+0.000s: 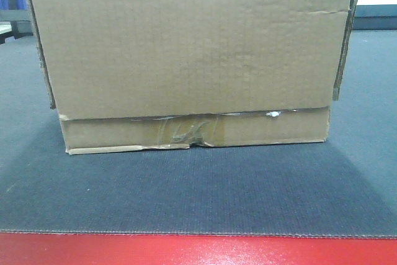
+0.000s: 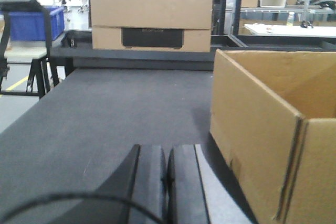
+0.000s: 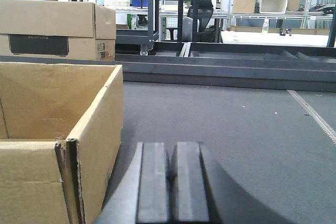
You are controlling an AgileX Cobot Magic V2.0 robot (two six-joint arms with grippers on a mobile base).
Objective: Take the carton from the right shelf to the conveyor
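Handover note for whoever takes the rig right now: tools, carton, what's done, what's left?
Left tool: shut, empty, low over the conveyor, left of the carton.
Right tool: shut, empty, right of the carton.
Carton: sits open-topped on the belt, behind the red front edge, nothing gripping it.
Done: carton appears placed on the conveyor.
Left: pull both arms back clear. Right shelf is not in view.

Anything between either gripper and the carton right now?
Nothing visible. The carton sits on the conveyor; left gripper and right gripper, both shut, flank it with only bare belt between.
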